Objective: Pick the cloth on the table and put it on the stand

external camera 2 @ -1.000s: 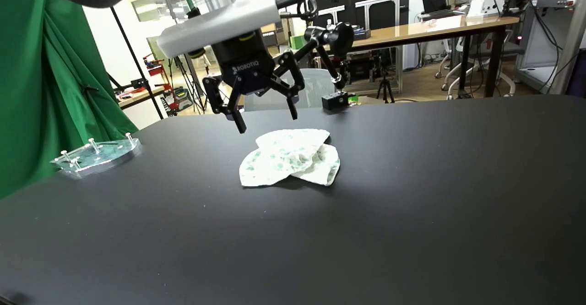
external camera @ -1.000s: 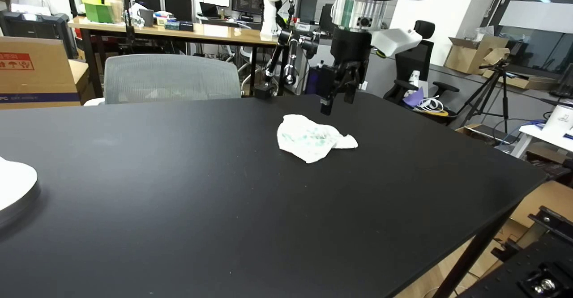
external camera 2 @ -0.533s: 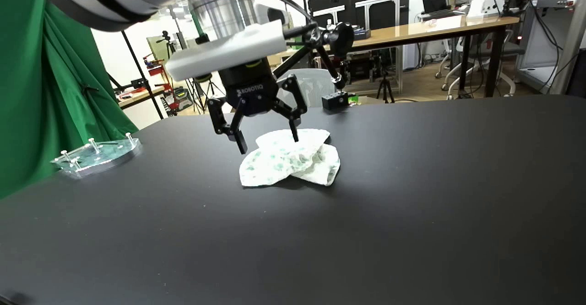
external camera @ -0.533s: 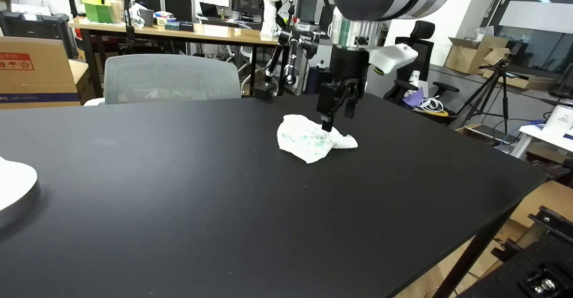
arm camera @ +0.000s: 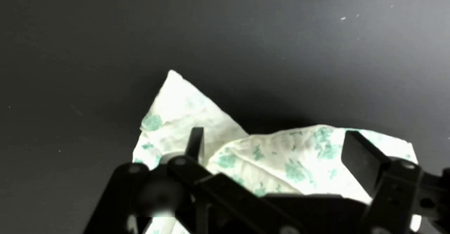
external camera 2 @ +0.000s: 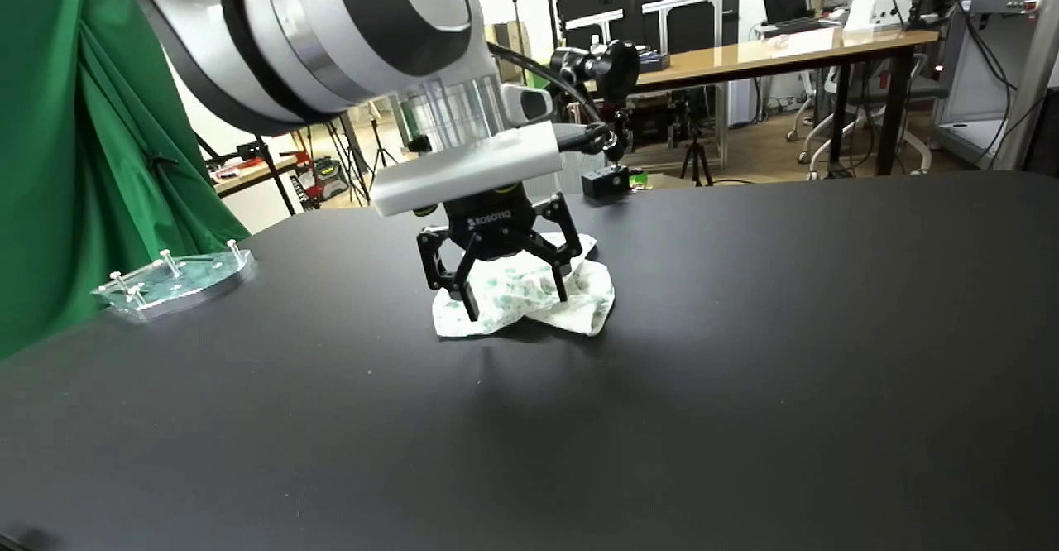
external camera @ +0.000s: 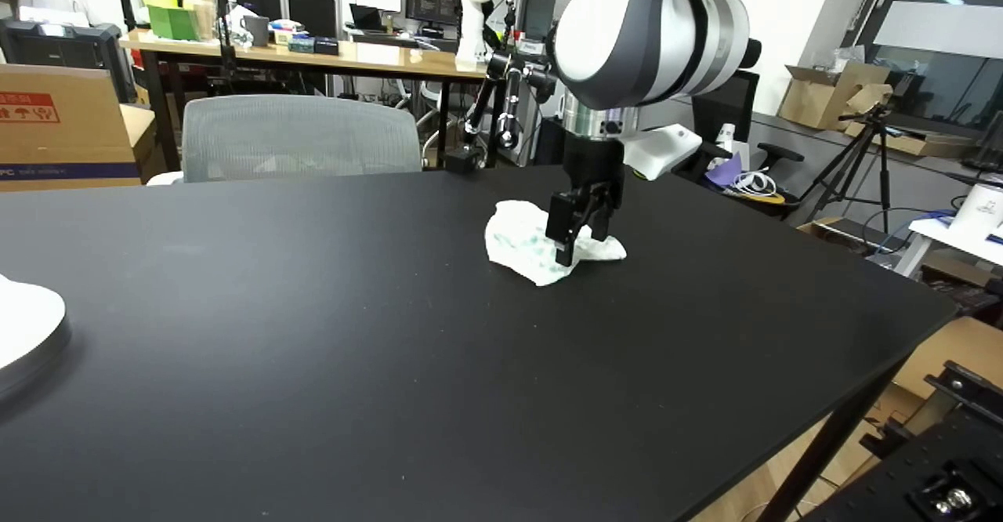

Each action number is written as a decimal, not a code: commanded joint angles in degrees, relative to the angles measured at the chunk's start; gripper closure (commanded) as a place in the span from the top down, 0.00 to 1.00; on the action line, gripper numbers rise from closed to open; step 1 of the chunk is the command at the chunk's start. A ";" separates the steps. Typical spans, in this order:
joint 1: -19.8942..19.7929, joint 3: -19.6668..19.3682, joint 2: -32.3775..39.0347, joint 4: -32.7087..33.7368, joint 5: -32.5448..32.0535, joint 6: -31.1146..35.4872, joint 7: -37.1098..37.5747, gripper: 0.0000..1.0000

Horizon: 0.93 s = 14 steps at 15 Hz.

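The claw (external camera 2: 517, 307) is released: its two fingers (arm camera: 360, 160) stand wide apart from each other, with open space between the tips. It points downwards, a little tilted, and it is directly over the cloth (external camera 2: 513, 286), which lies crumpled on the black tabletop (external camera 2: 745, 385). In both exterior views the fingertips are seen in front of the fabric. Whether they touch it or are only just above it, I cannot tell.

In the wrist view, one finger is at seven o'clock from the picture's centre and the other is near four o'clock. Both have the cloth behind them, and its folds are visible in the gap. The cloth is white with green spots; one pointed corner of it is directed to ten o'clock.

In an exterior view, the wide part of the cloth is at nine o'clock from the claw and the thin end is at three o'clock. A grey chair (external camera: 302, 138) stands beyond the tabletop, near ten o'clock. In an exterior view, a small black box (external camera 2: 606, 181) is at one o'clock from the claw, close to the far edge.
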 commanded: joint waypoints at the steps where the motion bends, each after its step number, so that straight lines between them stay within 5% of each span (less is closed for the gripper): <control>1: 1.44 -1.24 2.37 2.77 -2.57 2.26 2.56 0.81; 10: -0.82 1.44 1.71 3.30 -0.57 2.15 0.37 0.16; 14: -1.84 2.12 -1.37 2.96 1.03 -0.19 0.94 0.00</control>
